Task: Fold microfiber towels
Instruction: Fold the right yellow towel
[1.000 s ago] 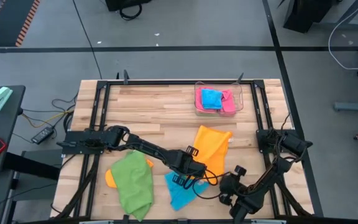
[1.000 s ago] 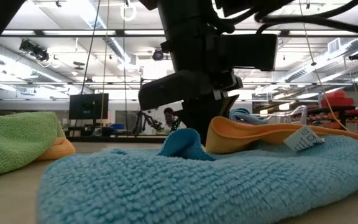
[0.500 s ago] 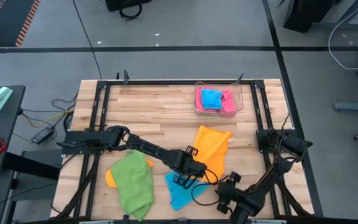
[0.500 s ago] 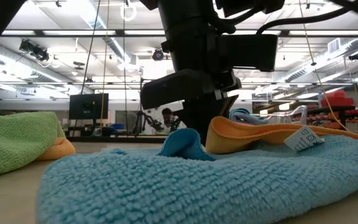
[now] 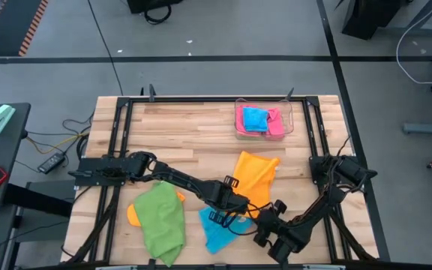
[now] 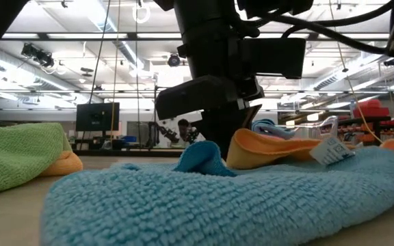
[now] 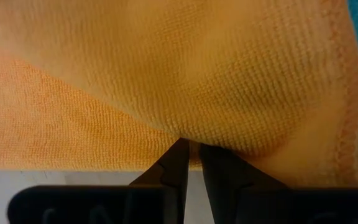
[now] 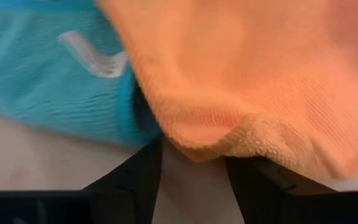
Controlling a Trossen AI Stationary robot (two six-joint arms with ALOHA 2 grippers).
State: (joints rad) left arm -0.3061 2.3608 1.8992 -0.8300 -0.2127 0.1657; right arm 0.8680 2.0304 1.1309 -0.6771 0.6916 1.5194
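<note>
The left claw (image 7: pixel 190 149) was clenched on a fold of the orange towel (image 5: pixel 256 177), pinching it mid-desk, right beside the sky blue towel (image 5: pixel 217 231). The right claw (image 8: pixel 191 165) stood parted at the orange towel's near edge, the hem bunched between its fingers (image 8: pixel 143 177), not gripped. A green towel (image 5: pixel 160 220) lay to the left. Farther back, the clear tray (image 5: pixel 286 127) on the desk (image 5: pixel 186 127) held blue and pink towels.
</note>
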